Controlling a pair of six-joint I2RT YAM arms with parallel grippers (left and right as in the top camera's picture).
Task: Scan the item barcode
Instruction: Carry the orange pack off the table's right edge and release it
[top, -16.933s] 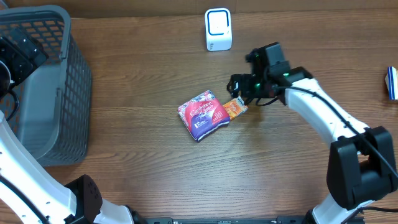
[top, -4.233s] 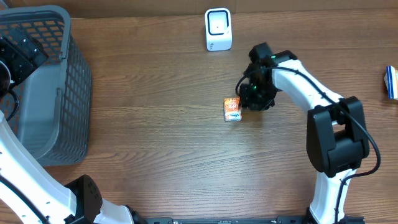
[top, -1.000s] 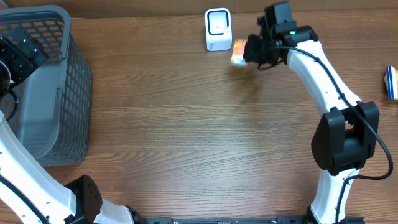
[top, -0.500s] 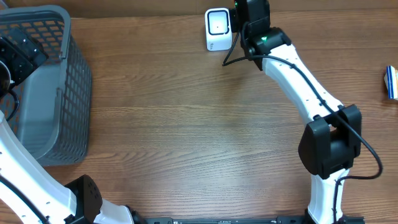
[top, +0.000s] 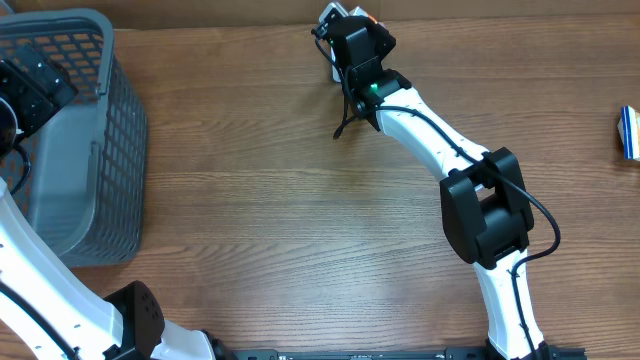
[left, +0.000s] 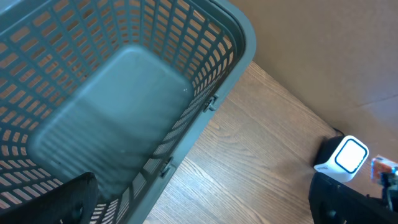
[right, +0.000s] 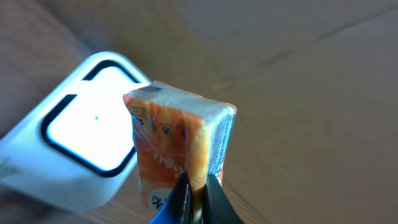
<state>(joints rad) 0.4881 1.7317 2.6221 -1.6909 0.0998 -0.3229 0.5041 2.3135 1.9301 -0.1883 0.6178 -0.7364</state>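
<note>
The item is a small orange packet (right: 180, 149) in clear wrap. My right gripper (right: 198, 186) is shut on its lower edge and holds it upright. Right behind the packet stands the white scanner (right: 81, 143), its lit square window facing the packet. The left wrist view shows the scanner (left: 344, 155) at the far right with the orange packet (left: 382, 168) just beside it. In the overhead view my right wrist (top: 362, 55) covers most of the scanner. My left gripper (left: 205, 208) hangs open over the basket's edge, with nothing between its fingers.
A grey plastic basket (top: 120, 110) stands at the table's left side, and its inside (left: 124, 93) holds nothing. A blue object (top: 629, 133) lies at the right edge. A brown cardboard wall runs along the back of the table.
My right arm has carried the packet from the middle of the table to the scanner. The left arm has not moved.
</note>
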